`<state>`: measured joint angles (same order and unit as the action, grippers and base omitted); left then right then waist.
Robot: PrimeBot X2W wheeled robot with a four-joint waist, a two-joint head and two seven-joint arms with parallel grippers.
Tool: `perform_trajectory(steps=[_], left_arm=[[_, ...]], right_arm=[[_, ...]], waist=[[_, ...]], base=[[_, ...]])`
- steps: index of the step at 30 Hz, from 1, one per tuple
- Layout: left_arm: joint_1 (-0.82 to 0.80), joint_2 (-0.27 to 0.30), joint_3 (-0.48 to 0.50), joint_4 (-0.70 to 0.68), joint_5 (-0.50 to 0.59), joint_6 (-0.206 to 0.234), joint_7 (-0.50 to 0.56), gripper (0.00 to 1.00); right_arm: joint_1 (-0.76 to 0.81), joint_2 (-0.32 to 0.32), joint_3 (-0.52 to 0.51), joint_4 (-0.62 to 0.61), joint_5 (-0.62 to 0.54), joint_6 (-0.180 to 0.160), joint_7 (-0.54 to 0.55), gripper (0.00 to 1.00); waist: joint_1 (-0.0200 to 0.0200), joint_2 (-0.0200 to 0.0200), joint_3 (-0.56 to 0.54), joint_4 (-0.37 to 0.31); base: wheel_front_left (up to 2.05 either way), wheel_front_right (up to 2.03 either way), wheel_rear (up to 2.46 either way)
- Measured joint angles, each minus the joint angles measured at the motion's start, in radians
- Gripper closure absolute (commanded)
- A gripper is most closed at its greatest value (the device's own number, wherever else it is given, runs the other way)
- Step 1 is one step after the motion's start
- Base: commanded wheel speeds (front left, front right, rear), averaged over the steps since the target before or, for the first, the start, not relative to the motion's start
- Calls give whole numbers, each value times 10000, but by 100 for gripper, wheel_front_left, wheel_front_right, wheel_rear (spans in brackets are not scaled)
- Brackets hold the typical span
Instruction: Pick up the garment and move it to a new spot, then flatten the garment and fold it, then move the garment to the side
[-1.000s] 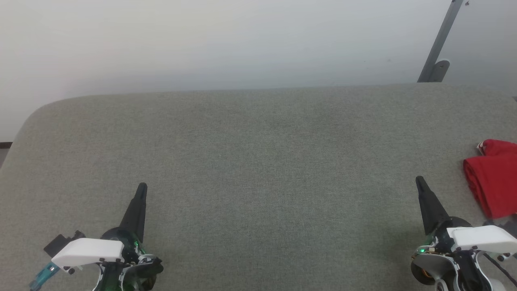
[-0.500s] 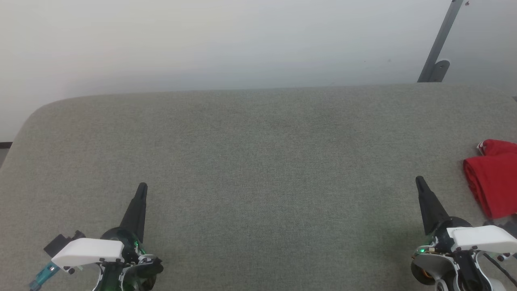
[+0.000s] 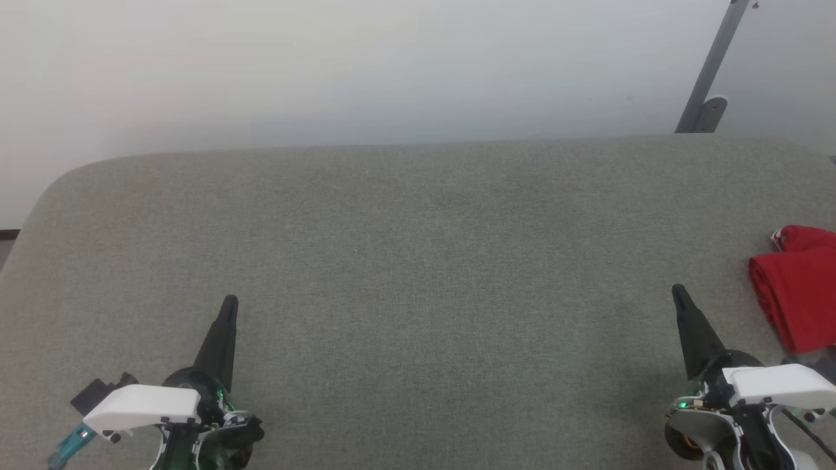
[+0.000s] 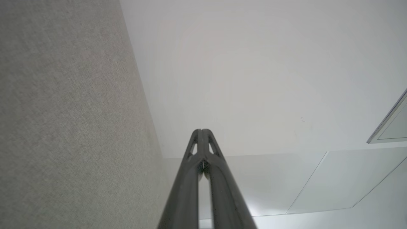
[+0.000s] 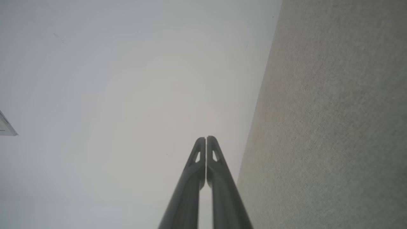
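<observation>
The folded red cloth garment point(image 3: 798, 287) lies on the grey felt-covered table point(image 3: 418, 248) at the head view's right edge (partly cut off), near the right gripper point(image 3: 677, 288). The right gripper and the left gripper point(image 3: 229, 300) each have their fingers pressed together, gripping nothing. Broad tabletop separates them.

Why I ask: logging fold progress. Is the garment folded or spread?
Folded: the garment lies as a compact red bundle with layered edges on the table, partly out of frame.

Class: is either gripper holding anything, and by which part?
Nothing is held. The left gripper and the right gripper are both shut and empty; the garment lies apart, to the right of the right one.
</observation>
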<state>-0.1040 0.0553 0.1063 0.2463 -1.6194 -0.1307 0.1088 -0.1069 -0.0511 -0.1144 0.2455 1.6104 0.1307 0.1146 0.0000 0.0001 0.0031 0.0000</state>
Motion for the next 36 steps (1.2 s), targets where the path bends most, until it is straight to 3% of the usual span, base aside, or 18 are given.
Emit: perform_trajectory(steps=[36], left_arm=[[0, -15, 29, 0, 13, 0, 36, 100]], right_arm=[[0, 0, 2, 2, 2, 0, 0, 100]], waist=[[0, 0, 0, 0]], base=[[0, 0, 0]])
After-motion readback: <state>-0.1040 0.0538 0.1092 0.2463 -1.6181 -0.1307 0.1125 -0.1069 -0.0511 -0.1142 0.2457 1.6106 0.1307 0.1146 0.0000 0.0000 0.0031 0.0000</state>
